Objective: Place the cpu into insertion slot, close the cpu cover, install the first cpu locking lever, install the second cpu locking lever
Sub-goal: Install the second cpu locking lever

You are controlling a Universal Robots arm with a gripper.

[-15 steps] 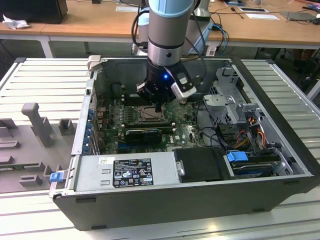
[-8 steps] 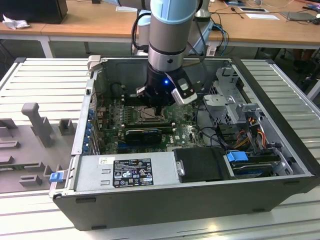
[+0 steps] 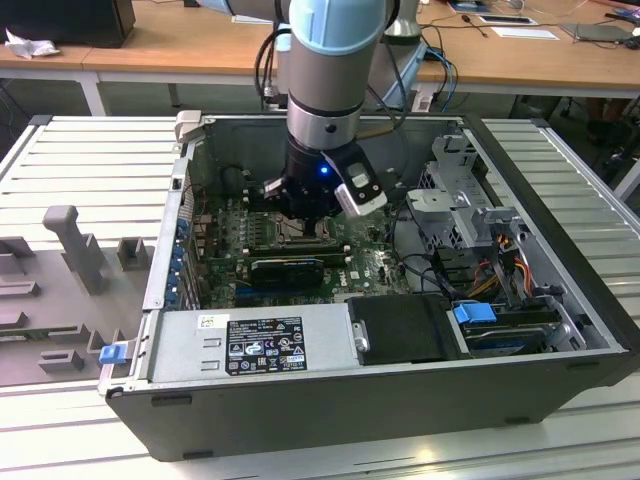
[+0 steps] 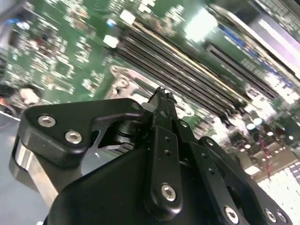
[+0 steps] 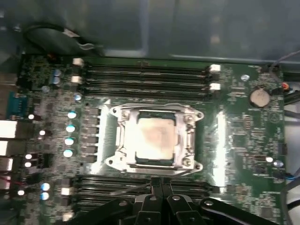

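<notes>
In the first wrist view the pale silvery-beige cpu (image 5: 152, 137) lies flat in the insertion slot (image 5: 154, 165) on the green motherboard (image 5: 239, 136). The silvery cpu cover (image 5: 189, 133) lies down around the chip, which shows through its window. My gripper (image 5: 161, 186) is shut, fingertips together, just beside one edge of the socket. A thin metal rod (image 5: 127, 189) runs along that edge up to the fingertips. In the second wrist view the closed fingers (image 4: 161, 101) point at the socket's metal frame (image 4: 123, 82). In the exterior view the gripper (image 3: 305, 222) hangs low over the socket inside the open computer case.
Memory slots (image 5: 145, 77) run along both sides of the socket. A long black ribbed bar (image 3: 288, 270) lies near the gripper. The case walls (image 3: 170, 250), the power supply (image 3: 250, 345), a drive cage (image 3: 455, 195) and cables (image 3: 500, 270) surround the board.
</notes>
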